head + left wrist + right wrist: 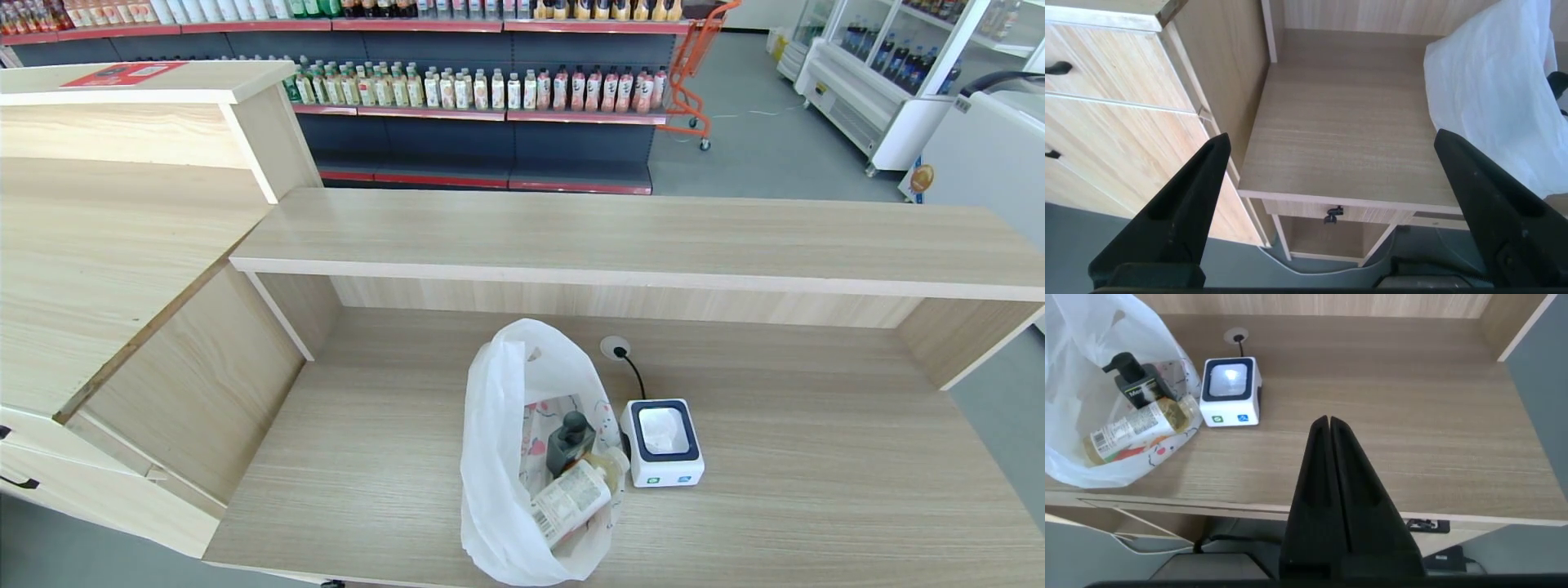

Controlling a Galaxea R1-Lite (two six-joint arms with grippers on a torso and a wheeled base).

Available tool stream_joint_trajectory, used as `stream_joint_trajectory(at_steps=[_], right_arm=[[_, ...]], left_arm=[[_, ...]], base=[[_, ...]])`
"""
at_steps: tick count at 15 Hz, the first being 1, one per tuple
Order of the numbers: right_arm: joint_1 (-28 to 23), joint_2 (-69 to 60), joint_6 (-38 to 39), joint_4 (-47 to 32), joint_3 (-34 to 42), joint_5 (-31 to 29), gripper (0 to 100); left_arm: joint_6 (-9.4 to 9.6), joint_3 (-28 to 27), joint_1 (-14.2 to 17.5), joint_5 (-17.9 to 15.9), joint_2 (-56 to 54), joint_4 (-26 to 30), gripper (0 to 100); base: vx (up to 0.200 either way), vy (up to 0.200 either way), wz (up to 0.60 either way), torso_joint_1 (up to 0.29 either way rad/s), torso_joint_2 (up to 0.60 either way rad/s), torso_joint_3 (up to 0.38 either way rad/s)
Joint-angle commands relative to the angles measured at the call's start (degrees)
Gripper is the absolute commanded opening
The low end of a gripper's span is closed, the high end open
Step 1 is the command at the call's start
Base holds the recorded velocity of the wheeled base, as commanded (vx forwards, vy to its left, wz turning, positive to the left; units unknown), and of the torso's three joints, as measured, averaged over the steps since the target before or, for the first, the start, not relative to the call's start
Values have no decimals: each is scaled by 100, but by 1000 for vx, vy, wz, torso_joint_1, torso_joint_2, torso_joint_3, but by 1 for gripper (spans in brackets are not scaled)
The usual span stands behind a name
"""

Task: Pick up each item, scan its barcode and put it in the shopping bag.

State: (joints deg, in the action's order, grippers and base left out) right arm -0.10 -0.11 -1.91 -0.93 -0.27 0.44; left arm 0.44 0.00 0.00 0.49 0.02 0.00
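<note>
1. On the counter [816, 457], near its front edge: the shopping bag [490, 408], mouth gaping upward, with the scanner [663, 441] just beside it on the right.
2. Inside the bag: a dark bottle [569, 441] standing upright, a pale labelled bottle [571, 498] lying tilted, base toward the front, cap toward the scanner, and the bag's own printed pattern behind both.
3. Left pincer [1333, 137]: released, fingers spread wide, nothing between them, held off the counter's front-left corner, bag on its right.
4. Right pincer [1328, 420]: clenched on nothing, fingers pressed together, above the front edge, scanner and bag ahead and leftward.
5. Judged nearly finished, with goods bagged; for any reach into the bag, left arm probably nearer.
</note>
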Motion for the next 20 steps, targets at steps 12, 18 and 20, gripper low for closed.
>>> stream_joint_trajectory(at_steps=[12, 18, 20], right_arm=[[1, 20, -2, -4, 0, 0, 0], [1, 20, -2, -4, 0, 9, 0], [1, 20, -2, -4, 0, 0, 0]], left_arm=[[0, 0, 0, -5, -2, 0, 100], [0, 0, 0, -5, -2, 0, 100], [0, 0, 0, -5, -2, 0, 100]], base=[[100, -100, 0, 1, -2, 2], [0, 0, 0, 0, 0, 0], [0, 0, 0, 0, 0, 0]])
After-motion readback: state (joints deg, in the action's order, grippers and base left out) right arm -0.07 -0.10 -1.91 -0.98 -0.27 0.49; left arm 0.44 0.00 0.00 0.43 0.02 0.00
